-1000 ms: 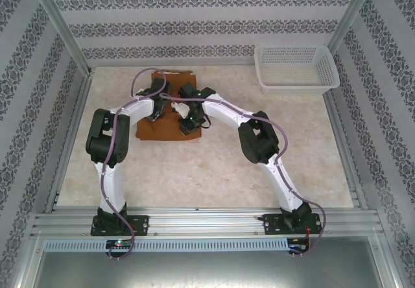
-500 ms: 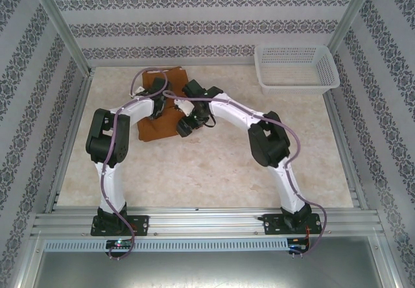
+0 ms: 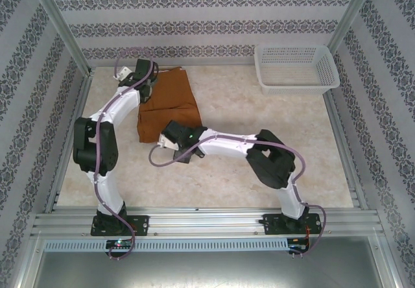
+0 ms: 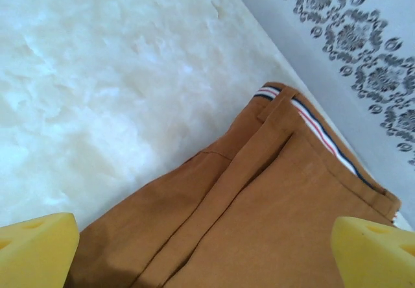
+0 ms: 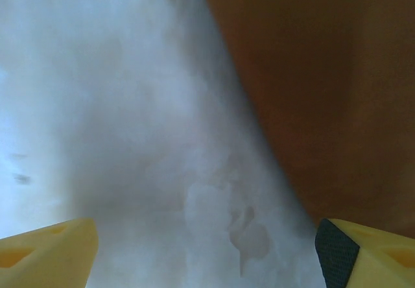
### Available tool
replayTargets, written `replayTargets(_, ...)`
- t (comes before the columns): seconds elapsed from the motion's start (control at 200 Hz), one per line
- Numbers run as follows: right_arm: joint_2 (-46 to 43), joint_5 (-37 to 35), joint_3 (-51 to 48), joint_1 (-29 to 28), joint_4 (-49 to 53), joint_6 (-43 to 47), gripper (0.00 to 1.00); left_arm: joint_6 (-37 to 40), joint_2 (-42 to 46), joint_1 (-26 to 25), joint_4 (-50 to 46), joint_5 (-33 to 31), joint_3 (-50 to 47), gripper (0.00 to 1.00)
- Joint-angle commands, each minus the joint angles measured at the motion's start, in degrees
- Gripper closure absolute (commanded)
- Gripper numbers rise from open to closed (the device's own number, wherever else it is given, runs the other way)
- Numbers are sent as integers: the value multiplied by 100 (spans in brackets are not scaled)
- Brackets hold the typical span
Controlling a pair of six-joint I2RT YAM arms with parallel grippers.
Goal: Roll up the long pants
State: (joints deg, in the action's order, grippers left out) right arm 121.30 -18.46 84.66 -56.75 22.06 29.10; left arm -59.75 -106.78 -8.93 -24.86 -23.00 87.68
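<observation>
Left gripper (image 4: pixel 206 252) is spread wide, yellow fingertips (image 4: pixel 35 252) far apart with nothing pinched, hanging above the waistband (image 4: pixel 311 122) end of the long pants (image 3: pixel 170 106). Right gripper (image 5: pixel 206 255) is also spread and empty, sitting low over the table (image 3: pixel 259 165) just beside the cloth's near edge; I can't tell whether it touches the surface. Pants lie folded flat at the far-left of the table, waistband toward the back wall, well apart from the white mesh basket (image 3: pixel 295 88). No roll visible yet, so I judge the step as getting set on an edge to start rolling. To do it well I'd put both grippers on the same end, spaced across the width, pinch only the top layers, and turn the edge over evenly so the roll stays tight and straight. Uneven grips would likely skew it or drag the whole stack.
</observation>
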Motion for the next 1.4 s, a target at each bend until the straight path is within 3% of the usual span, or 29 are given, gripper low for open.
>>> replayTargets(0.0, 250, -1102, -155, 38, -1191, 767, 11, 131, 134, 47, -194, -39, -278, 0)
replayTargets(0.315, 968, -1566, 207, 329, -2605, 1901, 6, 58, 48, 61, -89, 149, -418, 0)
replayTargets(0.48, 1291, -1178, 749, 709, -2547, 1632, 8, 166, 30, 108, -105, 175, -350, 0)
replayTargets(0.57, 1401, -784, 1001, 863, -2228, 1416, 28, 221, 30, 176, -144, 236, -275, 0)
replayTargets(0.689, 1394, -195, 1423, 1020, -1377, 949, 76, 260, 117, 284, -194, 313, -233, 0)
replayTargets(0.729, 1344, -1, 1475, 1052, -1168, 828, 100, 253, 185, 308, -194, 334, -250, 0)
replayTargets(0.909, 824, 298, 1463, 1037, -433, 456, 100, 314, 505, 370, -22, 437, -275, 0)
replayTargets(1.079, 5, 207, 1047, 810, 96, 185, 100, 444, 230, 392, -170, 653, 221, 0)
replayTargets(1.234, -826, 29, 693, 332, 890, -89, 100, 356, 91, 396, -253, 1005, 424, 0)
replayTargets(1.394, -1225, 139, 960, -264, 2412, -432, 100, 253, 353, 396, -55, 1181, 73, 0)
